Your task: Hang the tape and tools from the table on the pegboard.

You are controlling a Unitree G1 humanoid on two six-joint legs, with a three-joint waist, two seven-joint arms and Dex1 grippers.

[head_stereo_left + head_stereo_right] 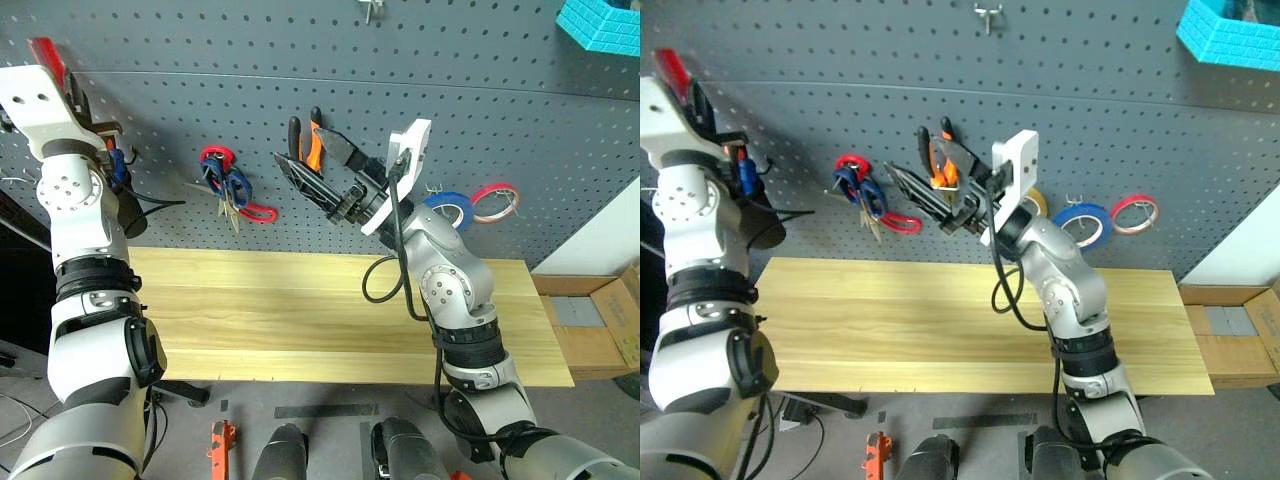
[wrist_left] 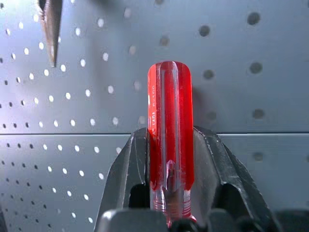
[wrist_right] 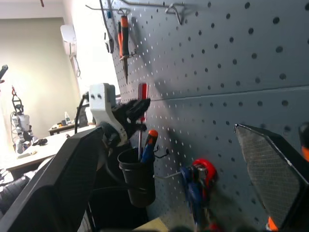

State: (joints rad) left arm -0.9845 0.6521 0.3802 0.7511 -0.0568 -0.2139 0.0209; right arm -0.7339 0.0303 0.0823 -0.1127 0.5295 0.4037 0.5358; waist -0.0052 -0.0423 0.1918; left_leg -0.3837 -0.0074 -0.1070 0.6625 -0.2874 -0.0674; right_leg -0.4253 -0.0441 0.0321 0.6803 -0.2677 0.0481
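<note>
From the head camera, the left gripper (image 1: 60,85) is raised high at the left side of the dark grey pegboard (image 1: 480,90), and its fingers are closed on the red-handled screwdriver (image 1: 46,58), whose handle stands up above them. Just below this gripper a black cup (image 1: 128,208) hangs on the board with an orange-and-blue-handled screwdriver (image 1: 114,160) in it. The right gripper (image 1: 318,172) is near the middle of the board with its two black fingers spread wide apart and nothing between them. Close behind it the orange-and-black-handled pliers (image 1: 312,140) hang on the board. To their left hang the blue-handled scissors (image 1: 222,186) together with the red-handled scissors (image 1: 250,208). At the right of the arm the blue roll of tape (image 1: 452,208) hangs beside the red roll (image 1: 497,201); in the other eye view a piece of the yellow roll (image 1: 1036,200) shows behind the wrist. The light wooden tabletop (image 1: 300,310) lies under the board.

In the left wrist view, the red handle is held upright between the two black fingers (image 2: 219,164), close to the board.

In the right wrist view, one meshed finger (image 3: 268,179) of the right gripper stands far to the side, and farther along the board the left gripper is above the black cup
</note>
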